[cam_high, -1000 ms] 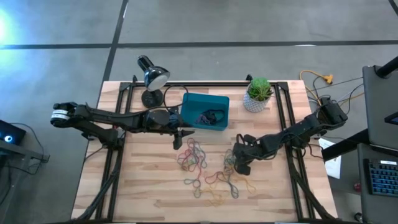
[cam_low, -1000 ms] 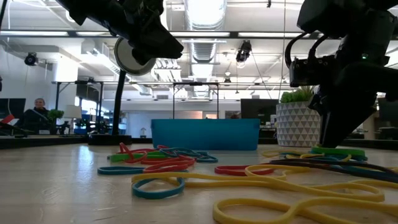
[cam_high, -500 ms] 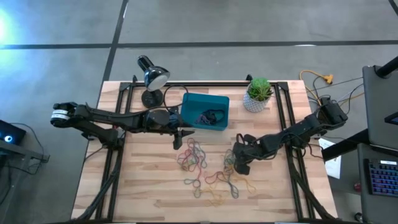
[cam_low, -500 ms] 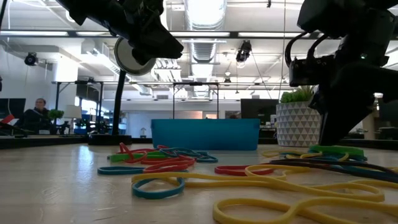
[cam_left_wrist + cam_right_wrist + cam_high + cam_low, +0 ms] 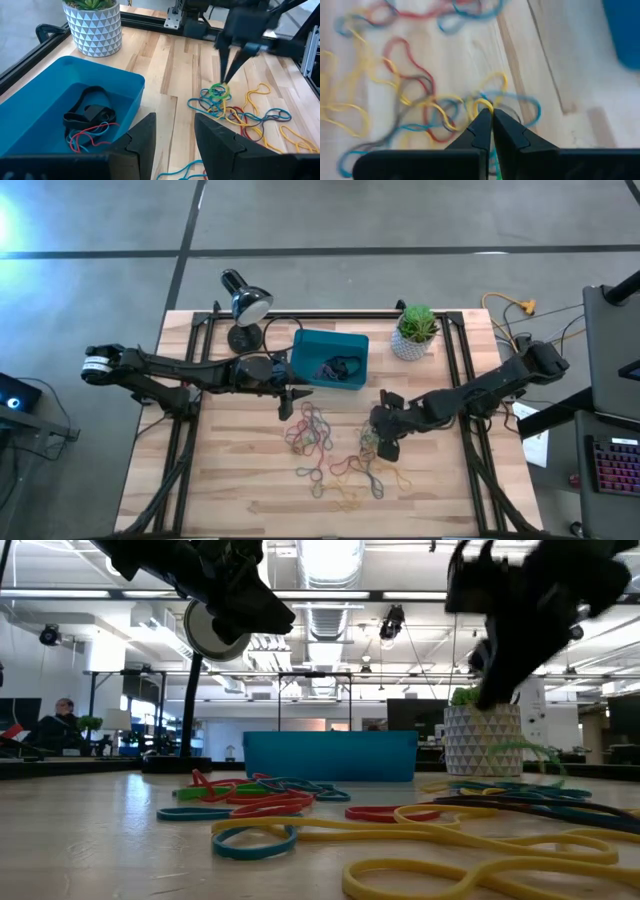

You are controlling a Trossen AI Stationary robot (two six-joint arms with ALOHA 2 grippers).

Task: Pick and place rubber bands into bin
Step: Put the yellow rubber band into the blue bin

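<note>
On the desk (image 5: 240, 490), front of centre, the rubber bands (image 5: 335, 455) lie in a loose multicolour spread, just in front of the bin (image 5: 328, 360), which sits toward the back between the desk lamp (image 5: 245, 305) and the white plant pot (image 5: 415, 335). A few bands, red, blue and black, already lie inside the bin (image 5: 60, 125).

Right end effector (image 5: 383, 448) sits at the right edge of the spread, tips pointing down into it. In the right wrist view its fingers (image 5: 482, 131) are pinched together with almost no gap, directly over a yellow and blue tangle (image 5: 485, 107). In the left wrist view a green band (image 5: 219, 90) hangs right at the tips, above the cluster. Low view shows the right end effector (image 5: 490, 690) clear of the desk surface, with a green strand (image 5: 525, 752) trailing below it.

Left end effector (image 5: 290, 402) hovers just in front of the bin's left front corner, beside the near edge of the spread, touching no band. Its fingers (image 5: 145, 142) stand apart with a moderate gap.

Versus a second ago: the right arm has lifted. In the low view it was down among the bands at desk level, with the green band lying flat; now it is raised and the green band is off the desk. High view shows it shifted slightly left. Left arm, bin and the rest of the bands unchanged.
</note>
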